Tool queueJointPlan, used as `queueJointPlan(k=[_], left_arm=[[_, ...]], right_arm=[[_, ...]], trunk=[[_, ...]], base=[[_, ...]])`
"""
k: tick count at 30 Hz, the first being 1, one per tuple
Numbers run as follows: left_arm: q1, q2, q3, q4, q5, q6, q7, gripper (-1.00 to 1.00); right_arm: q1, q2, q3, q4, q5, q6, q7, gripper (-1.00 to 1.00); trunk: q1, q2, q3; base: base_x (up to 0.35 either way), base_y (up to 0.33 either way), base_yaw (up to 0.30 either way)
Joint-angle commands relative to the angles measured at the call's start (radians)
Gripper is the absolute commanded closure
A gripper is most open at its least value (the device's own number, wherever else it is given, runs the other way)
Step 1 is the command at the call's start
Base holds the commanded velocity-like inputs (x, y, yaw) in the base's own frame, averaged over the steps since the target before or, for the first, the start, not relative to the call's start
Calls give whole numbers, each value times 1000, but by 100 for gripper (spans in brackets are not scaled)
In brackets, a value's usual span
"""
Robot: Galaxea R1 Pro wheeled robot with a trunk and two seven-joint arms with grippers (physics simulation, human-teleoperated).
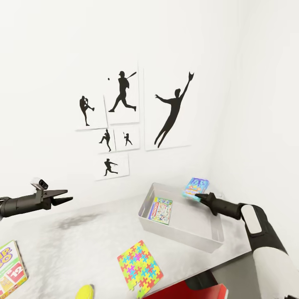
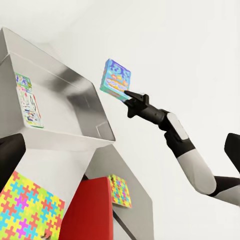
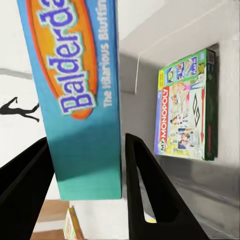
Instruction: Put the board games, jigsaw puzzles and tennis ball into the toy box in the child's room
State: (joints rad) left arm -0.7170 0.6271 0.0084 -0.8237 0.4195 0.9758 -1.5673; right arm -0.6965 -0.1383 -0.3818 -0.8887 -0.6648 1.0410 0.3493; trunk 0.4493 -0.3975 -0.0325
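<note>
Right pincer (image 1: 198, 196) clamps the flat blue-cyan board game (image 1: 195, 188), raised above the toy box (image 1: 182, 236) at 4 o'clock in the head view. Left pincer (image 1: 65, 196), at 8 o'clock, stands apart, empty. A glossy green-edged game (image 1: 161, 210) lies inside; the jigsaw puzzle (image 1: 139, 265) rests on the pale counter (image 1: 83, 245).

Left wrist view: thin grey box walls (image 2: 75, 100).

Right wrist view: matte black fingers (image 3: 150, 195) flank the game's edges.

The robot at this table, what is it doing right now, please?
It is tidying toys into the toy box on the table. The right gripper holds a blue board game between its fingers, raised over the box's far edge. A green-edged board game already lies inside the box. The left gripper hovers open and empty above the table. A jigsaw puzzle, another game box and a yellow-green ball wait on the table.
</note>
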Motion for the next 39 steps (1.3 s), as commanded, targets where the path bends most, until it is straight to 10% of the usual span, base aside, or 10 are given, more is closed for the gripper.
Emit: queueJointPlan(k=[1,14,29,39], left_arm=[[-1,0,-1,0,0,11,-4,-100],[-1,0,-1,0,1,11,-4,-100],[-1,1,1,0,1,11,-4,-100],[-1,2,2,0,1,11,-4,-100]], right_arm=[[-3,-2,-1,5,-4,6,2,100],[-9,-68,69,154,-6,6,-32,100],[-13,-65,203,181,-5,6,-37,100],[-52,-55,223,248,-4,6,-90,100]], trunk=[[1,-2,-2],[1,-2,-2],[1,-2,-2],[1,-2,-2]], base=[[0,0,0],[0,0,0],[0,0,0],[0,0,0]])
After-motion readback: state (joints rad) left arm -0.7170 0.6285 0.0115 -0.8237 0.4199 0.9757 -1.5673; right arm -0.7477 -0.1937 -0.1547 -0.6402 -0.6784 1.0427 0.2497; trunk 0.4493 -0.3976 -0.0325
